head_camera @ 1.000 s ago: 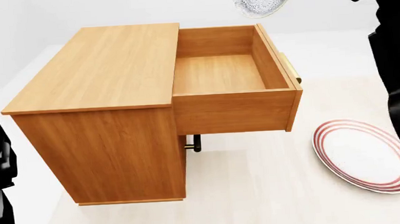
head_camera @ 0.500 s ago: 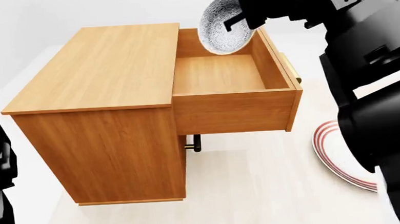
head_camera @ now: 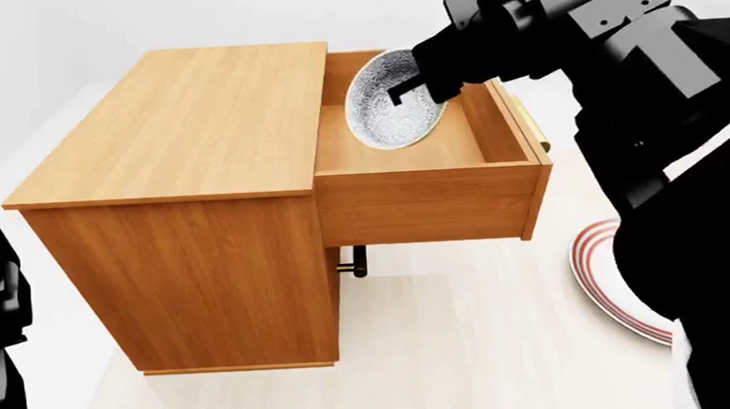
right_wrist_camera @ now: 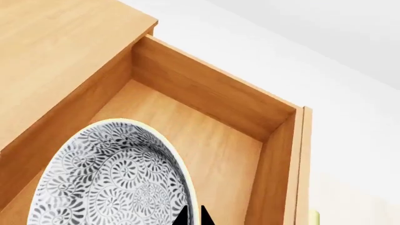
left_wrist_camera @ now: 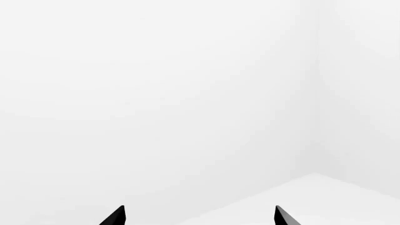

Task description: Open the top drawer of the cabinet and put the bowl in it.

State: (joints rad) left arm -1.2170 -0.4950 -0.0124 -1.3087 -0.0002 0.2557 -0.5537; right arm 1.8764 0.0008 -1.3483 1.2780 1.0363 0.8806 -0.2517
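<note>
Top drawer (head_camera: 400,151) of the cabinet (head_camera: 176,177) pulled fully out, plain wood floor bare and open to above. Bowl (head_camera: 392,102) held by the right gripper (head_camera: 419,82), clamped on the rim at the side nearer the drawer front, jaws pinching the wall with one tip inside and one outside. Tilted steeply, nearly on edge, patterned cavity turned toward the head camera, rim standing close to vertical. Hanging over the drawer opening toward its back half, apparently just above the drawer walls; contact with the floor not evident, though hard to judge from the head view. In the right wrist view, bowl (right_wrist_camera: 109,176) filling the lower part of the frame with the drawer floor and rear wall beyond, gripper tips (right_wrist_camera: 194,216) meeting tight at the rim.

Key relation for the coming move: bowl hangs below and to the cabinet side of the gripper, with the drawer floor straight beneath. Probably needs a short descent plus a roll of the wrist to bring the base down flat before letting go; released on edge, likely to tip or roll against a side wall.

Left gripper (left_wrist_camera: 198,216) well away from everything, facing a blank white wall, tips spread wide, holding nothing. Right arm clearly the one in play. Red-ringed plate (head_camera: 600,281) on the floor beside the cabinet, partly hidden by the right arm.
</note>
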